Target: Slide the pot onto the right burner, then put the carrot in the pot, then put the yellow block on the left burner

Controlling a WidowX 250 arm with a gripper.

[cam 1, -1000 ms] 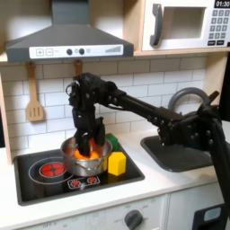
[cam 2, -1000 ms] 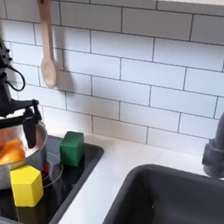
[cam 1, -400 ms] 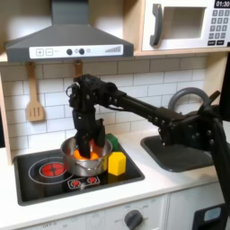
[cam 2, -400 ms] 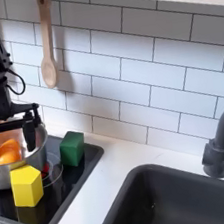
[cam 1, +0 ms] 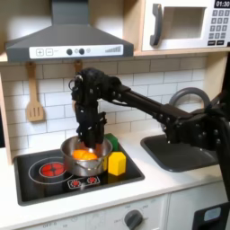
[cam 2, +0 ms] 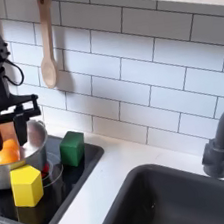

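The steel pot [cam 1: 79, 162] [cam 2: 4, 174] stands on the right burner of the black cooktop [cam 1: 126, 175], hiding most of it. An orange carrot [cam 1: 84, 154] [cam 2: 5, 153] lies inside the pot. My gripper [cam 1: 91, 137] [cam 2: 10, 130] hangs open inside the pot with nothing between its fingers. To the right of the pot in the first exterior view, the yellow block [cam 1: 117, 163] [cam 2: 26, 185] rests on the cooktop. The left burner [cam 1: 49, 168] lies bare at the first exterior view's left.
A green block [cam 1: 113, 142] [cam 2: 72, 148] sits behind the yellow one. A wooden spoon [cam 1: 34, 94] [cam 2: 46, 53] hangs on the tiled wall. The dark sink [cam 1: 180, 153] [cam 2: 187, 199] and its faucet [cam 1: 184, 97] lie to the right. A range hood [cam 1: 67, 36] overhangs the cooktop.
My gripper is still down in the pot, with the carrot lying inside. Pot and blocks have not moved.
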